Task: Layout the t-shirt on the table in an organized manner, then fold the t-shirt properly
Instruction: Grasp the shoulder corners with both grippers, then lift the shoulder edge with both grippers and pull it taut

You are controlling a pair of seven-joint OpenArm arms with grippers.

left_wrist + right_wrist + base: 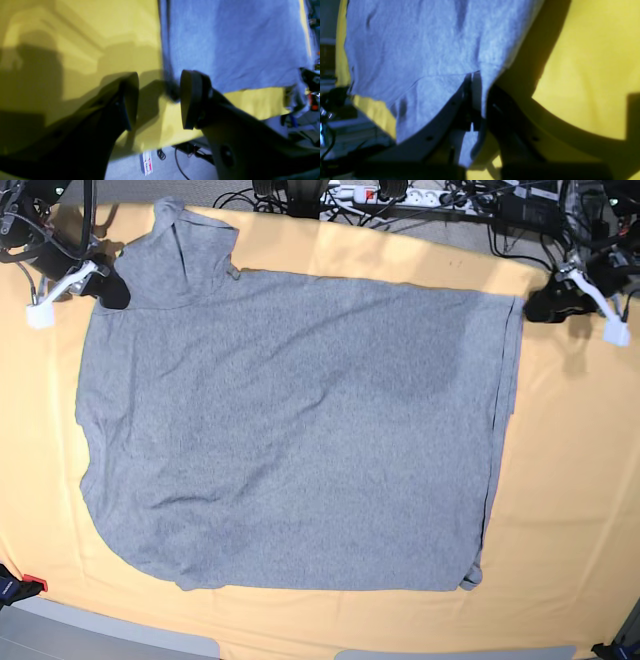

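Observation:
The grey t-shirt (300,430) lies spread on the yellow-orange table (570,480), plain side up, one sleeve folded up at the far left. At the far left corner my right gripper (117,288) is shut on the shirt's edge. The right wrist view shows the fabric (420,45) pinched between the closed fingers of that gripper (476,100) and lifted a little. My left gripper (537,305) stands open at the shirt's far right corner. In the left wrist view this gripper (160,100) has its fingers spread either side of the shirt's edge (225,45), without holding it.
Cables and a power strip (360,194) run along the table's far edge. The left wrist view shows the table's edge with floor and loose cables (180,160) beyond. A small red and black object (20,586) sits at the near left.

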